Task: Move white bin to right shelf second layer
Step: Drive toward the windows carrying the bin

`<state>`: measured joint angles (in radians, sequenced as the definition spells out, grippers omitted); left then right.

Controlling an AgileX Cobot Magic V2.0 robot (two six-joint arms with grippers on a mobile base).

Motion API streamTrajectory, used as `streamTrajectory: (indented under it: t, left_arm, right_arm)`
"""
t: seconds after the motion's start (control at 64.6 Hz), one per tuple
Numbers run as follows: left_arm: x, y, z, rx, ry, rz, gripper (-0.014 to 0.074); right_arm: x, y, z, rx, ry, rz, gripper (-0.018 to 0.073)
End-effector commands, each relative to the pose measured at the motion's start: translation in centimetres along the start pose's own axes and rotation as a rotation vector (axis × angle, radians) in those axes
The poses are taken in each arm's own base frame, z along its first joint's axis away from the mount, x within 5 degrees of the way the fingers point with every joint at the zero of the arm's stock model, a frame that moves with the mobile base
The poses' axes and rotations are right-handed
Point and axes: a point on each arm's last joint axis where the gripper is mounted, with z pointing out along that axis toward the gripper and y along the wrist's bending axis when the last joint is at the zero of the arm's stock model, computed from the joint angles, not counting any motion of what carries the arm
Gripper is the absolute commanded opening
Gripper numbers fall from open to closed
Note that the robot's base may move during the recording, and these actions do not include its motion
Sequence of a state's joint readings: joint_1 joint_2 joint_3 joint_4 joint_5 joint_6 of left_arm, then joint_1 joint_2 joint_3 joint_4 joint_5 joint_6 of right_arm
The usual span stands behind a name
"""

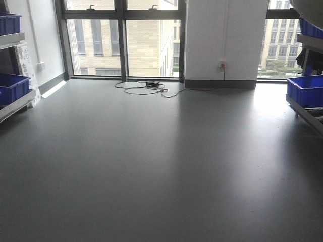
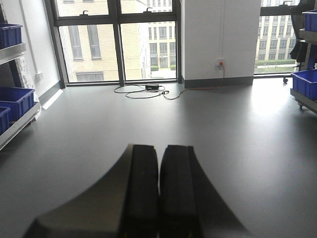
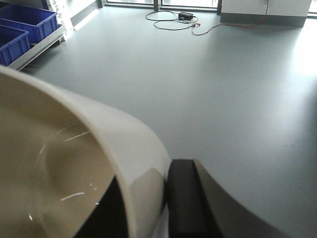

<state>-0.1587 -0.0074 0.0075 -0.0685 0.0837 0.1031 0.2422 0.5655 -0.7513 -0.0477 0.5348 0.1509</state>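
The white bin (image 3: 64, 144) fills the lower left of the right wrist view, glossy and cream, its mouth towards the camera. My right gripper (image 3: 148, 198) is shut on the bin's wall, one dark finger inside and one finger (image 3: 184, 198) outside. A curved pale piece of the bin (image 1: 309, 7) shows in the front view's top right corner. The right shelf (image 1: 304, 112) stands at the right edge, with two levels in view, each holding a blue crate (image 1: 306, 91). My left gripper (image 2: 159, 153) is shut and empty, held above the floor.
Grey floor stretches ahead to tall windows and a white pillar (image 1: 226, 38). A cable and black box (image 1: 152, 84) lie on the floor by the window. A left shelf (image 1: 15, 103) holds more blue crates (image 1: 12, 86).
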Motion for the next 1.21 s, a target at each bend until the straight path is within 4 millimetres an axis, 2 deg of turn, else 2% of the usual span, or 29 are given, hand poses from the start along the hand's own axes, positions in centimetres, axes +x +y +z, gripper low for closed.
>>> streamTrajectory:
  t: [0.0,1.192]
  left_arm:
    - [0.41,0.01,0.02,-0.003,-0.061,-0.009,0.0085]
    - [0.41,0.01,0.02,-0.003,-0.061,-0.009,0.0085]
  right_arm:
    - [-1.85,0.15,-0.33,-0.010,-0.127,-0.006,0.0048]
    - [-1.85,0.15,-0.33,-0.010,-0.127,-0.006,0.0048]
